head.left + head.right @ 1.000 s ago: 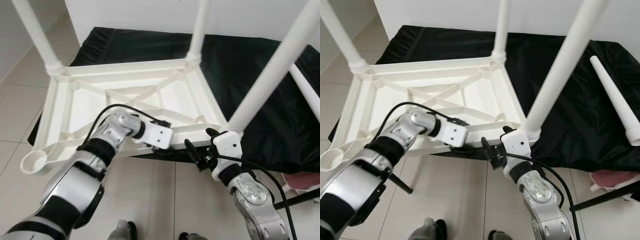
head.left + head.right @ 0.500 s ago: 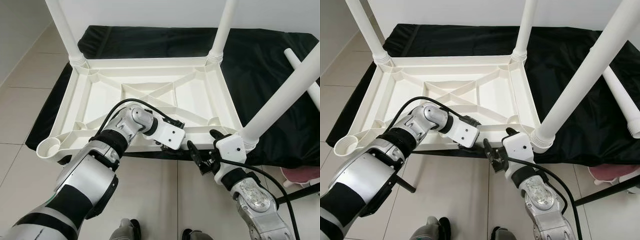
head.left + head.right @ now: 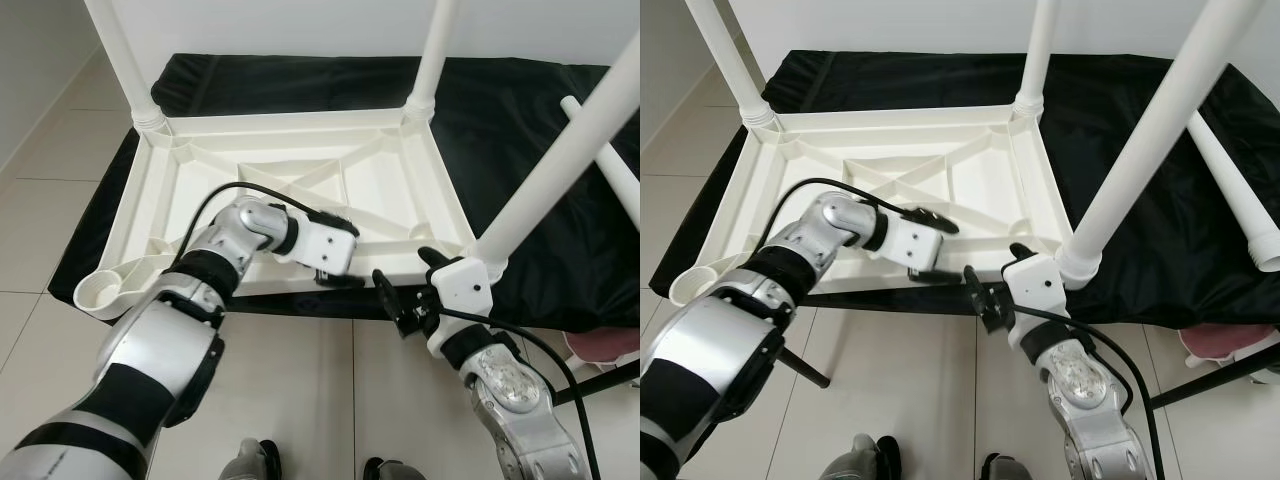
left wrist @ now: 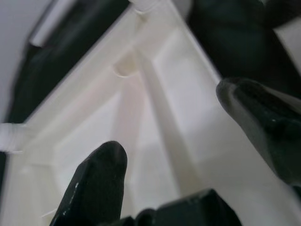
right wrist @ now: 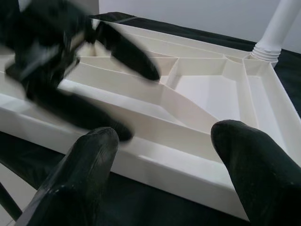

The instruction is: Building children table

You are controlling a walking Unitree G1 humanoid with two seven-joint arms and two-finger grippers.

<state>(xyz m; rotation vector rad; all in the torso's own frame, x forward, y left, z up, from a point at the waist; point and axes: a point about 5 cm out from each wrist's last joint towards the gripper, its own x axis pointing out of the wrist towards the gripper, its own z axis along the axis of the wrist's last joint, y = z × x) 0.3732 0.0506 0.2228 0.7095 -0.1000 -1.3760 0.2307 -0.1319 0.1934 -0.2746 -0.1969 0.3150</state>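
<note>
A white children's table (image 3: 190, 200) lies upside down on a black cloth, ribbed underside up. Legs stand in its back left (image 3: 120, 60), back right (image 3: 430, 60) and front right (image 3: 560, 150) corners. The front left socket (image 3: 100, 290) is an empty ring. A loose white leg (image 3: 1230, 190) lies on the cloth at the right. My left gripper (image 3: 342, 250) is open, its fingers both above the table's front rim (image 4: 160, 122). My right gripper (image 3: 407, 278) is open just before the front right corner, facing the rim (image 5: 155, 160).
The black cloth (image 3: 520, 110) hangs over a low stand on pale floor tiles (image 3: 40, 200). A white wall runs behind. A black rod (image 3: 600, 385) and something pink (image 3: 600, 350) sit at the lower right. My feet (image 3: 250, 465) are just below the table's front edge.
The head view has swung since a second ago, bringing the whole table into view. My left gripper has shifted slightly left along the front rim. The right gripper has stayed near the front right corner.
</note>
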